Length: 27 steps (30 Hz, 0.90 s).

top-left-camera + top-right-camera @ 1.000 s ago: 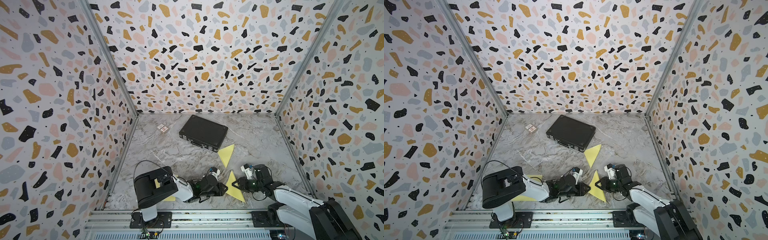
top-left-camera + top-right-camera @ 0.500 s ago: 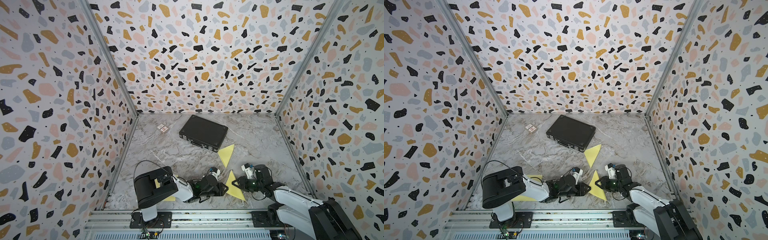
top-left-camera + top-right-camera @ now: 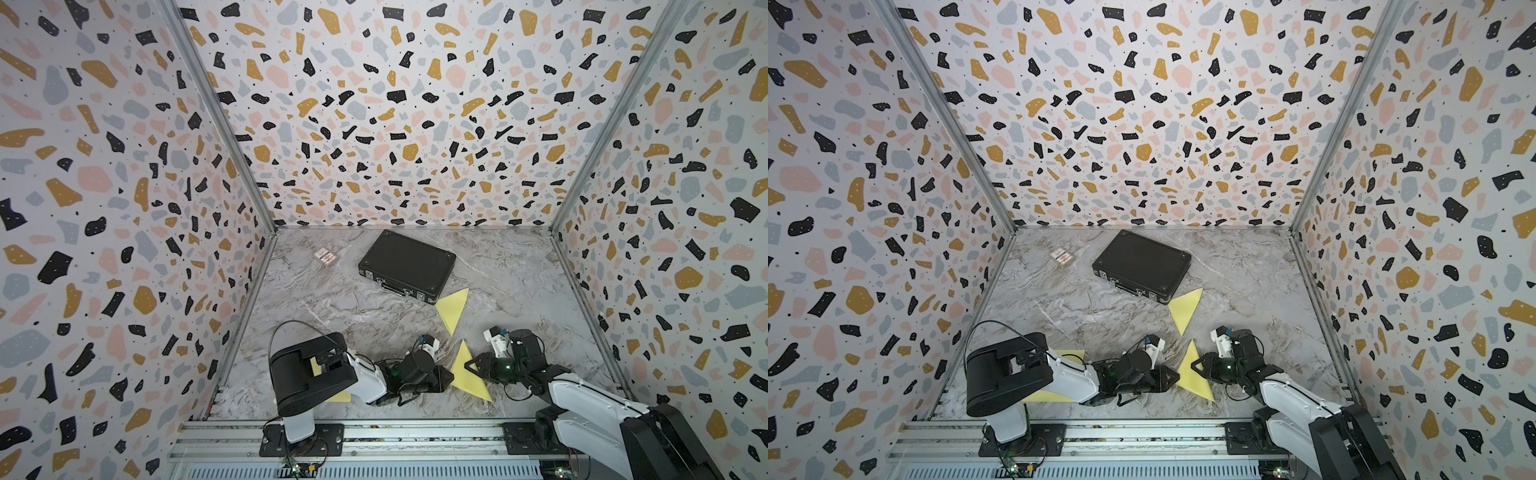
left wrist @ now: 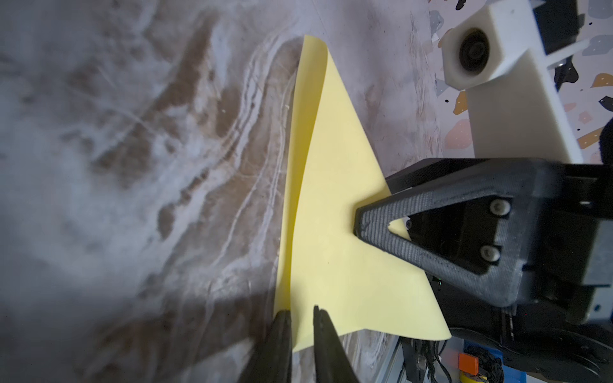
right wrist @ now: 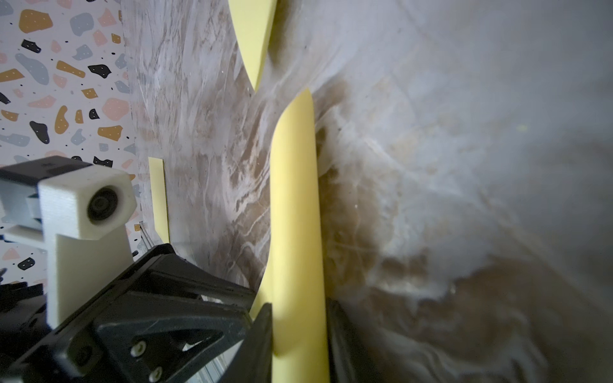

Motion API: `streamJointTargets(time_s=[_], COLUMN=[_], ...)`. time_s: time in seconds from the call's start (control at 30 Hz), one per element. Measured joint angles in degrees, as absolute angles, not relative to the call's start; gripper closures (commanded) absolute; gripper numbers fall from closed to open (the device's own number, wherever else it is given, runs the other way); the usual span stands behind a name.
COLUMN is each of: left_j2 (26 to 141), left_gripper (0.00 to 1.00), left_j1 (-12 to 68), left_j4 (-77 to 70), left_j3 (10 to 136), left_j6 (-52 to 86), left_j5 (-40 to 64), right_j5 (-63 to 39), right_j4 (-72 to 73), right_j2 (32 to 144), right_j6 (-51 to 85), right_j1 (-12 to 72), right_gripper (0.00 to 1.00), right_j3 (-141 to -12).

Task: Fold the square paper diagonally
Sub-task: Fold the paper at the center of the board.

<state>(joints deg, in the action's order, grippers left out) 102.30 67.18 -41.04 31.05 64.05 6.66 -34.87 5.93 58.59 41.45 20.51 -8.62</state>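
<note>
Near the counter's front edge: folded yellow paper (image 3: 467, 374) flanked on both sides, left claw (image 4: 302, 318) closing on its open corner, right claw (image 5: 298, 331) part open around the opposite crease (layers bowed apart). Farther back: second yellow triangle (image 3: 453, 309), black case (image 3: 405, 264).

The folded paper (image 3: 467, 372) lies between my left gripper (image 3: 448, 379) and right gripper (image 3: 471, 366); behind it another triangle (image 3: 453, 309), then the case (image 3: 405, 264).

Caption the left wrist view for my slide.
Both hands are at a folded yellow paper triangle on the marble tabletop.
</note>
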Motion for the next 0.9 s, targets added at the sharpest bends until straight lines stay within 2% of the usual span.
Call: streamJointTargets(time_s=[0.27, 0.4, 0.63, 0.83, 0.9], left_j2=[102.9, 103.0, 103.3, 103.6, 103.6], left_gripper=[0.98, 1.0, 1.0, 1.0, 1.0], left_j1=[67.2, 67.2, 67.2, 67.2, 67.2], left_j4=[-41.0, -41.0, -41.4, -42.3, -42.5], left_j3=[31.3, 31.4, 31.4, 31.0, 30.8], left_j6=[64.1, 64.1, 64.2, 64.2, 64.3], left_j5=[6.6, 6.6, 6.6, 6.6, 6.6], right_j5=[-34.4, -34.3, -35.3, -36.6, -36.5], right_j4=[4.7, 4.4, 4.9, 6.4, 6.6], right_j2=[56.7, 56.1, 56.7, 56.7, 56.3], right_j6=[41.3, 41.1, 41.7, 42.2, 42.2], right_j1=[20.5, 20.5, 20.5, 20.5, 20.5], right_gripper=[0.57, 0.56, 0.69, 0.87, 0.9], right_j3=[-8.6, -8.6, -8.3, -6.6, -5.9])
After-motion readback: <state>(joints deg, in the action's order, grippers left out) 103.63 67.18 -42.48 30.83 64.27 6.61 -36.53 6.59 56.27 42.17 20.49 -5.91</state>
